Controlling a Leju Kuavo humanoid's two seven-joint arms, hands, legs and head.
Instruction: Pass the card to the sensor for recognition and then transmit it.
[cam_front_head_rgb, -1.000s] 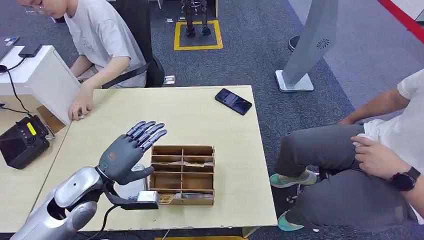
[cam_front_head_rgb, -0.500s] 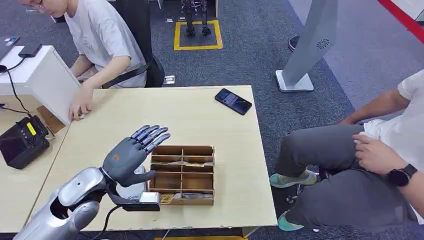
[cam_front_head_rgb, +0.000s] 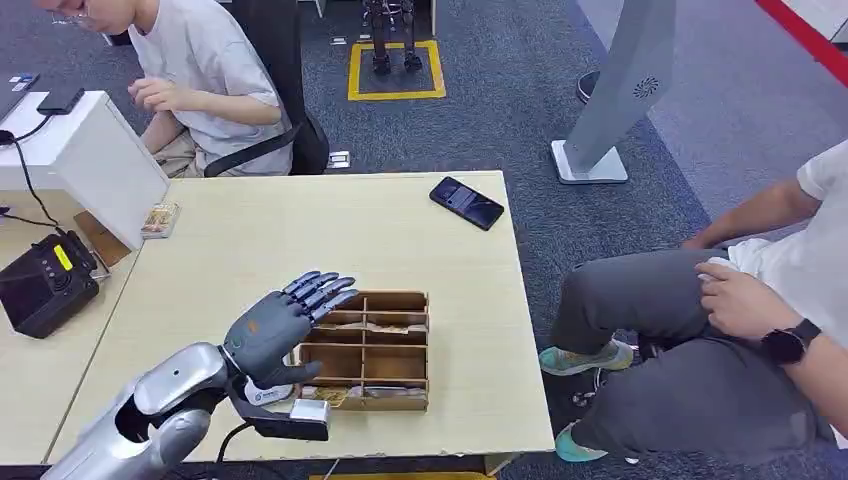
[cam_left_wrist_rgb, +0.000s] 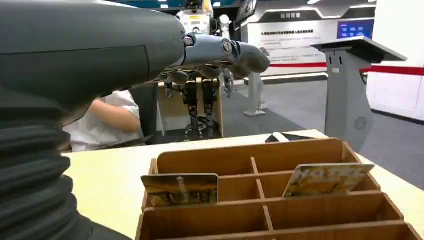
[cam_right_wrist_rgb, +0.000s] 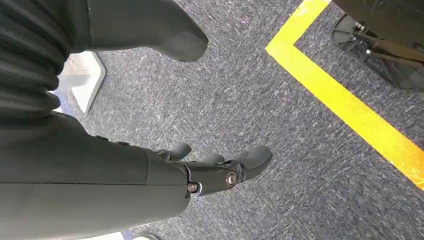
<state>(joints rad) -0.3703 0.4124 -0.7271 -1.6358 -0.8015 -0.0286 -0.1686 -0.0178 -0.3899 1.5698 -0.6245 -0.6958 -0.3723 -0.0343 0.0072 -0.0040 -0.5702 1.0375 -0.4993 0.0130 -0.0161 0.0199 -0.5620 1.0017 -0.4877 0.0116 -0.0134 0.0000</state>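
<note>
Where the left hand's fingers reach over the far-left corner of the wooden divider box (cam_front_head_rgb: 366, 349), they hide part of that corner in the head view, so what lies directly under them cannot be told. Fingers are spread and extended, holding nothing; whether they touch the box's rim cannot be settled from either view.

Left wrist view: two cards stand upright in the box — one card (cam_left_wrist_rgb: 180, 189) in a left compartment, a second card (cam_left_wrist_rgb: 327, 179) leaning in a right one. Print on both is too blurred to read. Lower edge of the box is cut off by the frame.

Right hand (cam_right_wrist_rgb: 210, 167) hangs beside the body over grey carpet with a yellow floor line (cam_right_wrist_rgb: 345, 102) nearby; fingers slightly apart and lightly curled, nothing in them.

Table (cam_front_head_rgb: 300, 240): broad bare surface beyond and left of the box. Black phone (cam_front_head_rgb: 466, 203) lies near the far right edge, well apart from the box. A small card stack (cam_front_head_rgb: 160, 219) sits at the far left edge beside a white stand (cam_front_head_rgb: 95, 160). Box sits near the table's near edge. Seated person (cam_front_head_rgb: 750, 320) at right, apart from the table; another person (cam_front_head_rgb: 200, 75) at the far left corner. Grey kiosk (cam_front_head_rgb: 625, 80) stands beyond the table, top cut off.
</note>
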